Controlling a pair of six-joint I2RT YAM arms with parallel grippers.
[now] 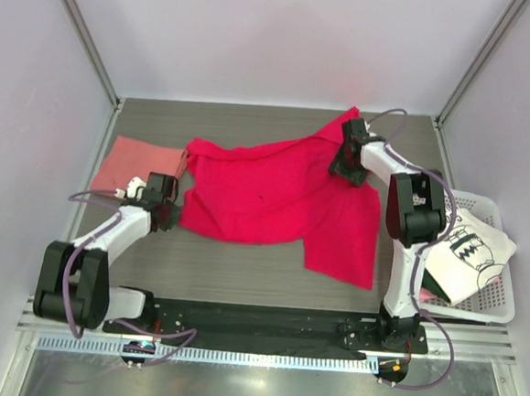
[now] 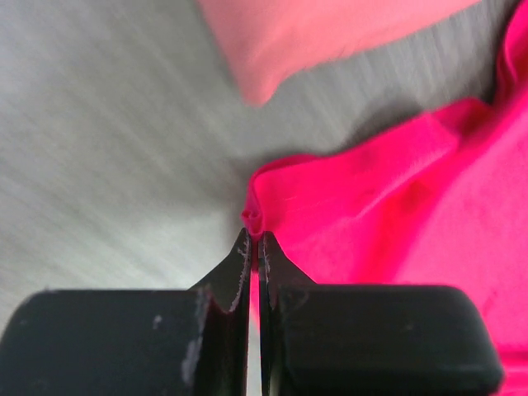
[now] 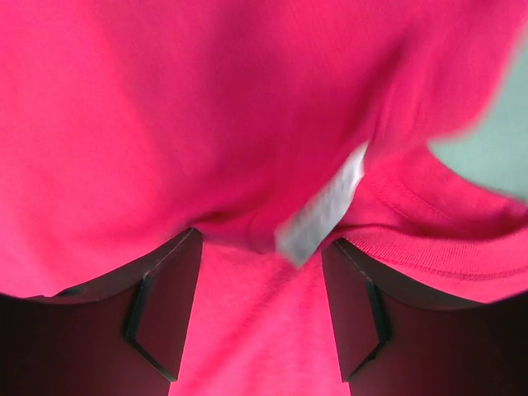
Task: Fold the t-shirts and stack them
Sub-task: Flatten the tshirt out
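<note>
The left gripper (image 2: pixel 254 239) is pinching the near left corner of the crimson shirt (image 1: pixel 265 198). Its two fingers are pressing together with a little fold of red cloth between them. The right gripper (image 3: pixel 262 241) is sitting at the far right end of the same shirt, by the neck, with its fingers standing wide apart. Red cloth and the small white tag (image 3: pixel 322 210) are lying between them, but they are not squeezing anything.

The crimson shirt is lying spread out in the middle of the table (image 1: pixel 241 274), a bit crumpled and crooked. The salmon-pink shirt (image 1: pixel 135 162) is lying at the far left, just beside the left gripper, and it looks folded. The white shirt (image 1: pixel 467 251) with black print is waiting in the white basket (image 1: pixel 502 313) on the right.

It looks like the arms are getting the red shirt flat before folding. To do this well, the right gripper is going to need a firm bite near the neck, not a fat bunch. Then both arms should be pulling gently apart, low over the table, so the wrinkles are smoothing out. Pulling too hard could be tugging the corner out of the left fingers.
</note>
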